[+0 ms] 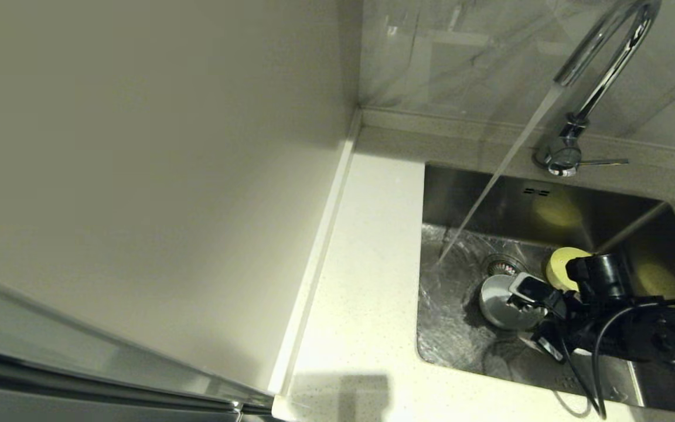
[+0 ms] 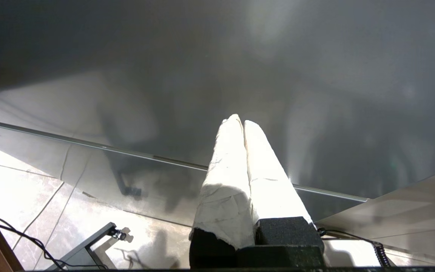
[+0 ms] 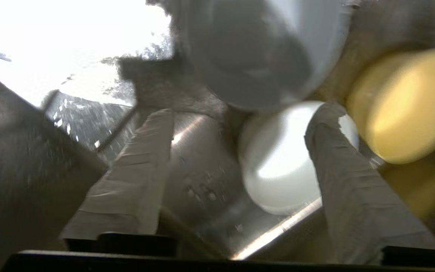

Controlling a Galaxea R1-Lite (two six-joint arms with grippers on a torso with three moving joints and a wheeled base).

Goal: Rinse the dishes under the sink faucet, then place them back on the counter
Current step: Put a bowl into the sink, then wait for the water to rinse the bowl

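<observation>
Water runs from the chrome faucet [image 1: 601,64] into the steel sink [image 1: 466,193]. All the dishes lie in the basin: a pale yellow bowl [image 1: 561,265] [image 3: 402,102], a white bowl [image 1: 501,305] [image 3: 247,49] beside the drain strainer [image 1: 503,265], and a second white bowl [image 3: 278,166]. My right gripper [image 1: 534,316] [image 3: 244,111] is low in the sink, open, its fingers wide apart. The second white bowl lies between them, close to one finger [image 3: 338,158], not clamped. My left gripper [image 2: 240,121] is shut on nothing, away from the sink.
The cream counter [image 1: 367,281] runs along the sink's left side, bounded by a raised edge strip [image 1: 320,252] and a beige wall panel [image 1: 138,176]. The faucet's side lever [image 1: 604,162] points right. The left wrist view shows a grey panel and tiled floor.
</observation>
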